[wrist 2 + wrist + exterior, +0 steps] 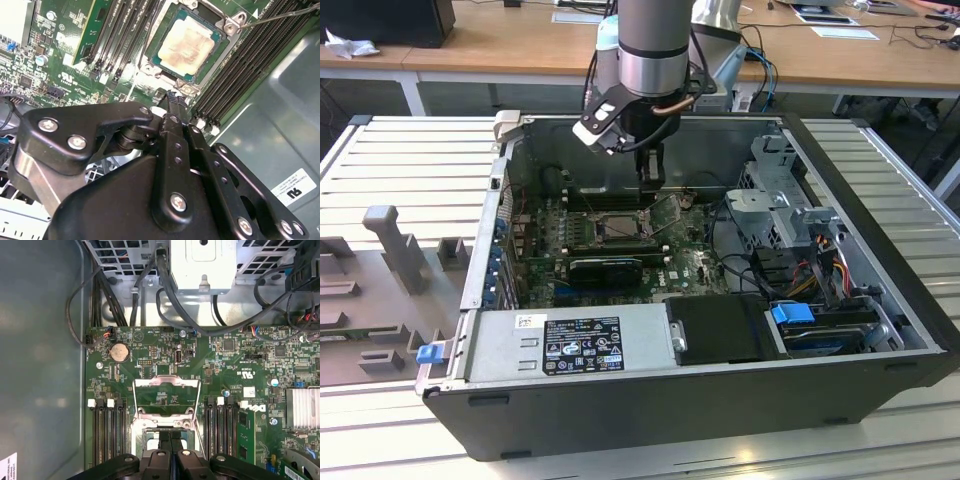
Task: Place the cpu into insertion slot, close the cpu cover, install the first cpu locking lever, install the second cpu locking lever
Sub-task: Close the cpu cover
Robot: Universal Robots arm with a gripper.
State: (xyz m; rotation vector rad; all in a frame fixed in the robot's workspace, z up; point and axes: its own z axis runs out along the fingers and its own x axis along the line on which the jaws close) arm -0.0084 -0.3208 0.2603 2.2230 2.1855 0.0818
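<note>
The cpu (187,44) lies seated flat in the insertion slot (149,65), just ahead of the gripper (172,96) tips. The cpu cover (166,383) stands hinged open beyond the tips. The gripper's fingers are pressed together, holding nothing. Judged step in hand: closing the cover, which calls for pressing on its frame edge while staying clear of the chip.

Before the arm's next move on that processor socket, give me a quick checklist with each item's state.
1. cpu lying in the insertion slot: ok, second wrist view.
2. pincer free of the cpu: ok, shut, nothing held, beside the slot.
3. cpu cover closed: not ok, stands open in the first wrist view.
4. locking lever latched: not ok, its rod sticks out away from the slot.
5. cpu fully flat in the slot: cannot tell.
</note>
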